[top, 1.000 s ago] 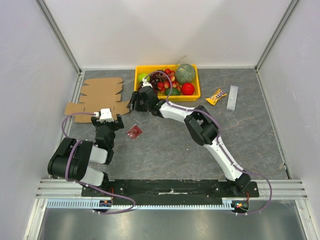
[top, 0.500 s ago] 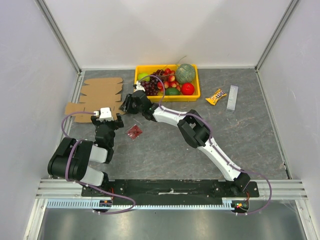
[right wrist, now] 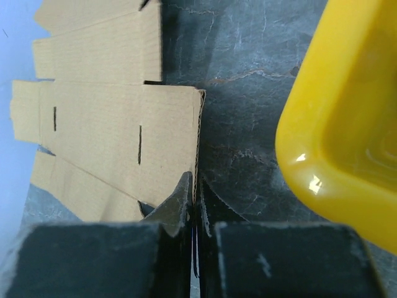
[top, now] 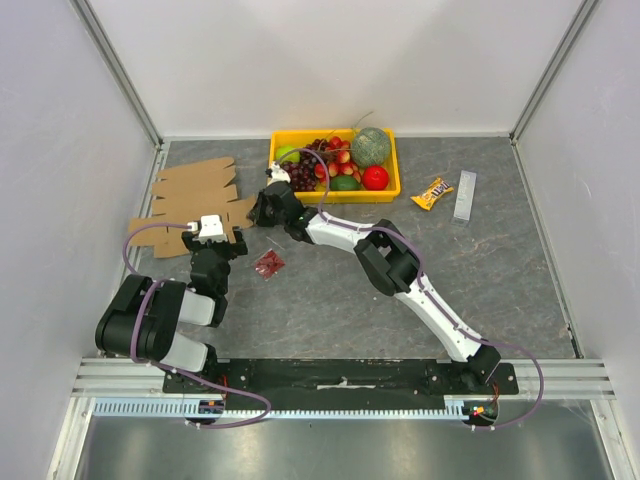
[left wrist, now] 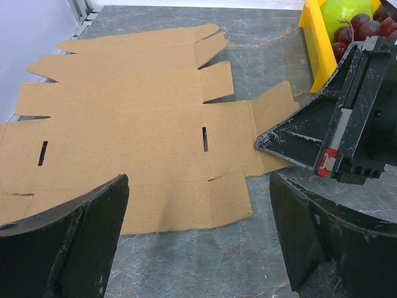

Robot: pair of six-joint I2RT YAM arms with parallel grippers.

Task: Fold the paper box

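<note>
progress: early | paper box a flat sheet, far-left corner of bench | right claw pinching its right-edge tab | left claw wide, empty | remaining: every fold

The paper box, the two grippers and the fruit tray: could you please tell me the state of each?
paper box: unfolded, lying nearly flat, one flap edge pinched.
right gripper: shut on the paper box's flap edge.
left gripper: open, holding nothing, over the paper box.
yellow fruit tray: filled with fruit.
</note>
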